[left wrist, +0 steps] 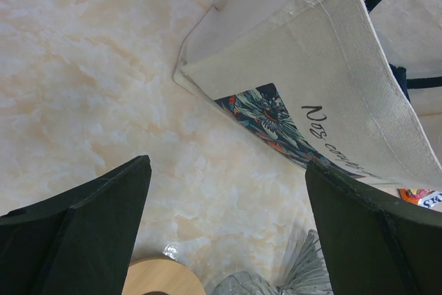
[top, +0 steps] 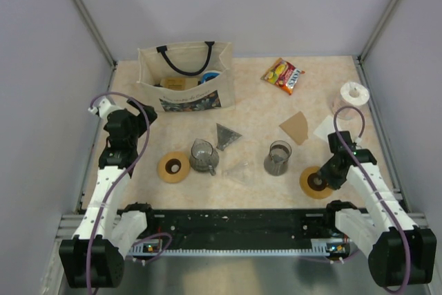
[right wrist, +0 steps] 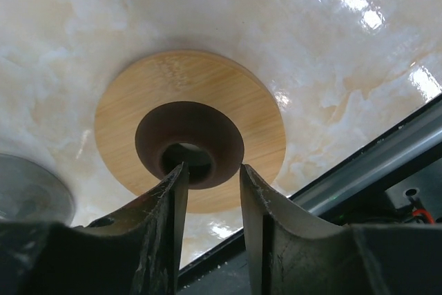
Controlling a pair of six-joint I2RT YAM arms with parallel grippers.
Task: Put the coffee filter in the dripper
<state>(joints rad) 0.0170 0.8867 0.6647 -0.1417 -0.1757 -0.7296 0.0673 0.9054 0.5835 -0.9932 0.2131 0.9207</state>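
Observation:
The brown paper coffee filter (top: 295,128) lies flat at the right of centre. A dark grey ribbed cone (top: 226,135) lies on its side mid-table, and its edge shows in the left wrist view (left wrist: 311,267). Two flat tan rings lie on the table, one on the left (top: 173,167) and one on the right (top: 309,183). My right gripper (right wrist: 212,166) is down on the right ring (right wrist: 186,101), jaws narrow, one finger in the dark centre hole and one outside its collar. My left gripper (left wrist: 228,164) is wide open and empty above bare table beside the bag.
A cream tote bag (top: 185,77) stands at the back left. Two glass cups (top: 202,155) (top: 278,158) and a white translucent cone (top: 240,170) sit mid-table. A snack packet (top: 283,75) and a white roll (top: 354,93) lie at the back right. The metal front rail (right wrist: 387,164) is just in front of the right ring.

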